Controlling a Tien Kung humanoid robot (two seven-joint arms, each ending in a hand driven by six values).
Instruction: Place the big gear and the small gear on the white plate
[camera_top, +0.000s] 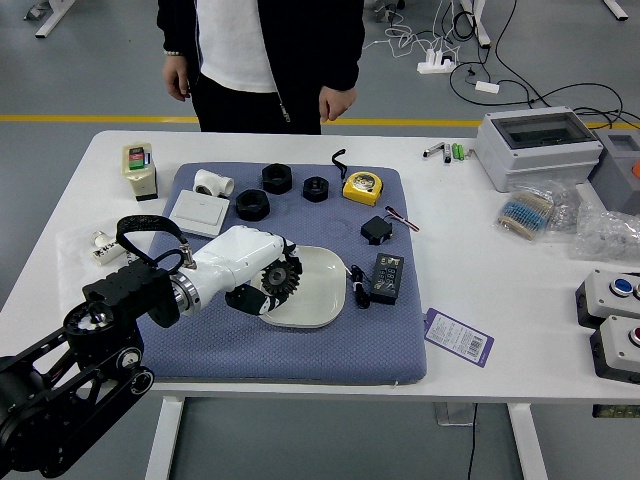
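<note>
Bright, even, neutral light covers the white table (530, 350), its source outside the view. Shadows are soft and faint. Clear plastic bags (608, 238) catch small pale glints, while the black jacket (310, 45) sinks into near-solid dark. Focus looks fairly even; print on the purple-edged card (459, 337) is too small to read.

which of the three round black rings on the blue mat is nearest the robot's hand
The leftmost black ring, beside the flat white box. It sits just beyond the robot's black-and-white left hand; the other two are farther from it.
</note>
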